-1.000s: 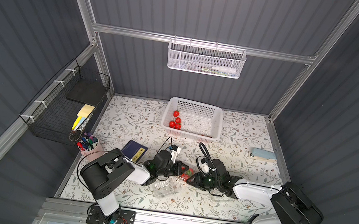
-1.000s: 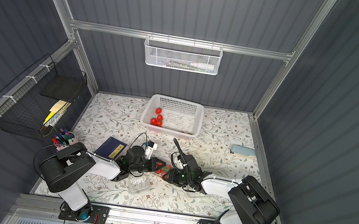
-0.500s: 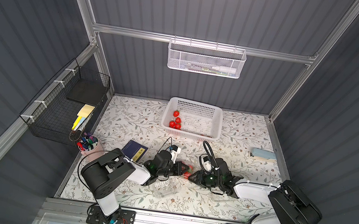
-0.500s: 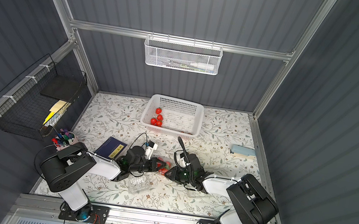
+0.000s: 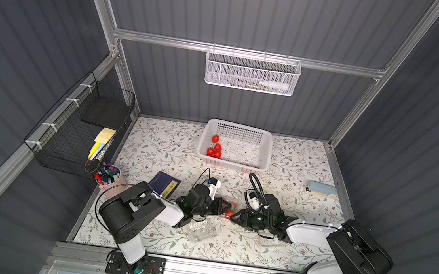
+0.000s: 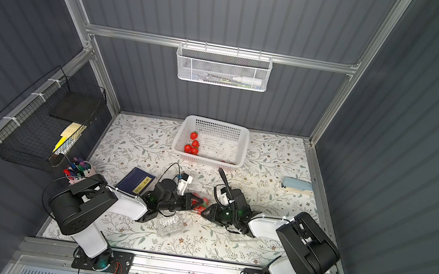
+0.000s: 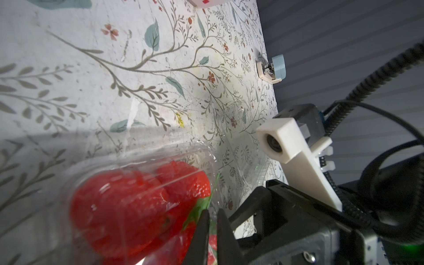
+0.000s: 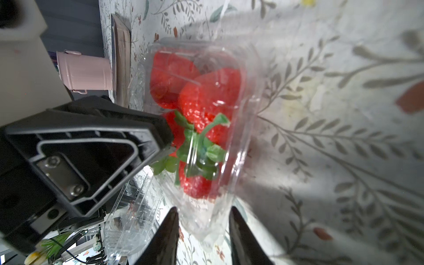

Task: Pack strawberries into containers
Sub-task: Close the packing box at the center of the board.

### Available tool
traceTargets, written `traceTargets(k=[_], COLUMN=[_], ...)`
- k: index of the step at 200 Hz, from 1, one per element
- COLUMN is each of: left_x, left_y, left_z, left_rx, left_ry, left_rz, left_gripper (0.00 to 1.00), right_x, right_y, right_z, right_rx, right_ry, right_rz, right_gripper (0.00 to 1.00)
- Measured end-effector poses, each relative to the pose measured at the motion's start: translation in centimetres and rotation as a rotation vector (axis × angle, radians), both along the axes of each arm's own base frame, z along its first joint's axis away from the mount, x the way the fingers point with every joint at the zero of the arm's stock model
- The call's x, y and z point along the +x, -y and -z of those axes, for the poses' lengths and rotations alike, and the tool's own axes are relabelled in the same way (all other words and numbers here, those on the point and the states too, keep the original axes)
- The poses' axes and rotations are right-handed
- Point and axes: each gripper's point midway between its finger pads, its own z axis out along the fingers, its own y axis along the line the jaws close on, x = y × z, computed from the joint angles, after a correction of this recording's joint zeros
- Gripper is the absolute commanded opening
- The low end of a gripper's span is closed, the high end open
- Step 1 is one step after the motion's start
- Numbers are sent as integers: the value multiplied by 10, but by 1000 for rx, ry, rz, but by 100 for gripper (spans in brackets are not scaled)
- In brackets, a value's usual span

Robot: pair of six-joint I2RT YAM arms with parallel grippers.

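- In both top views a white basket [image 5: 265, 148] stands at the far middle of the floral surface [image 5: 163, 146], with four strawberries [image 5: 215, 148] bunched at its left end
- At the near middle a filled container [image 5: 228, 207] sits between the arms; the left pincer [image 5: 219, 207] meets it from the left and the right pincer [image 5: 234, 217] from the right
- An empty container [image 5: 201, 229] lies just nearer, beside the left arm; a dark blue book [image 5: 165, 184] and a pink cup [image 5: 108, 178] of markers are further left, and a pale blue stapler [image 5: 321, 189] is at the right edge
- A top view gives the same layout: basket [image 6: 244, 144], filled container [image 6: 201, 200], empty container [image 6: 170, 224]
- Left wrist view: the left pincer [image 7: 213, 212] is closed to a thin slit, pinching the clear rim of the filled container [image 7: 206, 149]; the strawberries [image 7: 119, 206] inside press against its clear wall, and the stapler [image 7: 274, 68] shows beyond
- Right wrist view: the right pincer [image 8: 203, 208] has its fingers [image 8: 169, 231] apart, one on each side of the filled container [image 8: 247, 96] at the end toward the right arm; I cannot tell whether they press it or only flank it
- Its strawberries [image 8: 206, 98] show red with green caps through the plastic, the left pincer [image 8: 165, 140] touches its side, and the empty container [image 8: 130, 220] lies just beside it
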Motion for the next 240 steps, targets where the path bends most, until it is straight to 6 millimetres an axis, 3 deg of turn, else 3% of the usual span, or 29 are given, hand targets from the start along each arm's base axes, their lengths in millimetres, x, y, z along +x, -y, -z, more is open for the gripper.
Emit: traceTargets(k=[34, 85, 108, 132, 159, 178, 212, 240], left_x=[0, 3, 9, 11, 13, 17, 22, 20], left_y=[0, 3, 9, 12, 15, 17, 21, 18], left_z=[-1, -3, -2, 0, -1, -3, -8, -4], left_rx=[2, 4, 4, 6, 12, 25, 38, 52], left_ry=[-2, -4, -5, -9, -12, -13, 0, -13], left_rz=[0, 0, 1, 4, 7, 10, 10, 7], left_gripper=[13, 13, 13, 13, 13, 13, 13, 12], right_x=[11, 49, 54, 48, 28, 11, -9, -12], right_y=[4, 18, 20, 19, 21, 17, 11, 12], right_z=[0, -12, -15, -12, -1, -6, -27, -25], right_rx=[24, 41, 61, 94, 90, 80, 61, 44], right_ry=[-14, 24, 22, -6, -60, -55, 1, 0], right_rz=[4, 46, 49, 52, 40, 0, -55, -54], right_gripper=[37, 51, 52, 48, 36, 37, 53, 45])
